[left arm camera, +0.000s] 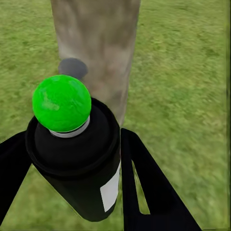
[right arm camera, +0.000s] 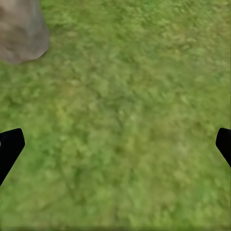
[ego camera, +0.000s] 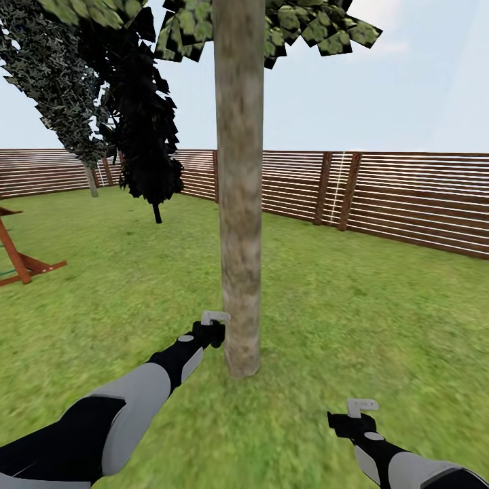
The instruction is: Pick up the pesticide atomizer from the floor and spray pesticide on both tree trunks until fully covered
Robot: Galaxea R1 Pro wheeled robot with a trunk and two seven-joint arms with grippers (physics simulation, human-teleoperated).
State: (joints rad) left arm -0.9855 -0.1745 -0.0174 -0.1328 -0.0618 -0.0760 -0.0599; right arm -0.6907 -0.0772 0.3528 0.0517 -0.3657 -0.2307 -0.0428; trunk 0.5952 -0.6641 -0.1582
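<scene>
One green-capped pesticide atomizer (left arm camera: 77,159) fills the left pincer (left arm camera: 72,168) facing the tree trunk (left arm camera: 96,43).

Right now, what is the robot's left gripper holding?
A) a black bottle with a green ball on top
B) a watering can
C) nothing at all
A: the left gripper has its fingers on either side of the pesticide atomizer, pointed at the tree trunk.

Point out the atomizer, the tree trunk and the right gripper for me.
atomizer (left arm camera: 77,163), left wrist view, on its dark body below the green cap.
tree trunk (ego camera: 239,204), head view, on the bark at mid-height.
right gripper (right arm camera: 115,147), right wrist view, midway between its two fingertips.
</scene>
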